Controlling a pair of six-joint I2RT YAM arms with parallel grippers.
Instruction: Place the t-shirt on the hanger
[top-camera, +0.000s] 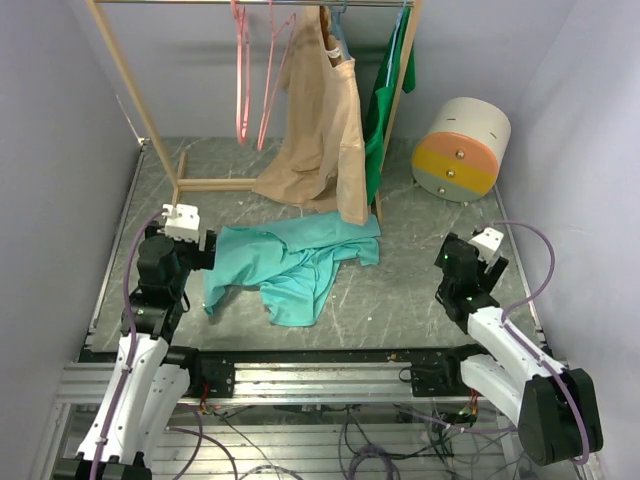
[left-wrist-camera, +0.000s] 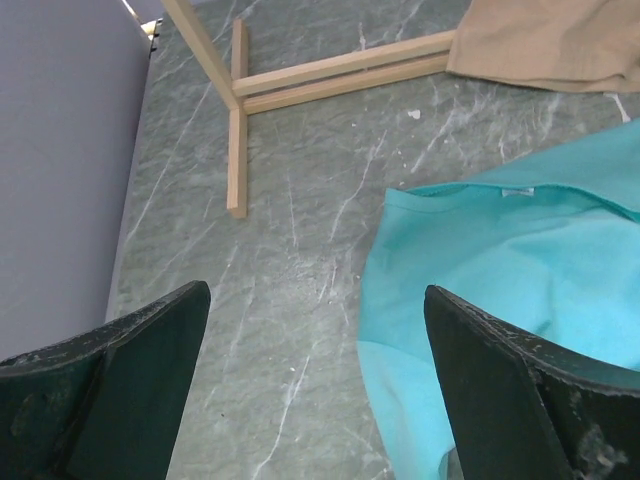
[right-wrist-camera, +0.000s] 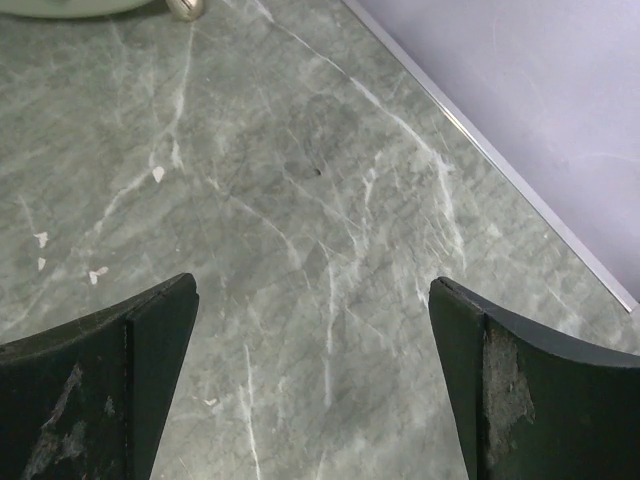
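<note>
T-shirt (top-camera: 290, 265) and hanger (top-camera: 241, 90) are well apart. The t-shirt lies crumpled on the table (top-camera: 420, 310), roughly midway between the two arms and nearer the left one. Its far edge lies close to the hem of a beige garment (top-camera: 320, 120). The hanger is pink and hangs bare from the top rail of a wooden rack (top-camera: 130, 85) at the back, with a second pink one, its twin (top-camera: 274, 85), just beside it. To their right on the same rail hang the beige garment, on a blue hanger (top-camera: 338, 35), and a green garment (top-camera: 385, 110). A round box (top-camera: 462, 148) with white, orange and yellow bands lies on its side at the back right, with small knobs on its face.

The left gripper (left-wrist-camera: 315, 390) hovers over the table at the t-shirt's left edge. Its jaws are spread wide and hold nothing. In the left wrist view the right finger lies over the teal cloth, but I cannot tell whether it touches. Bare table shows between the fingers, with the rack's foot and the beige hem beyond.

The right gripper (right-wrist-camera: 315, 380) is over bare table near the right wall, well away from the t-shirt. Its jaws are also wide apart and grip nothing.
</note>
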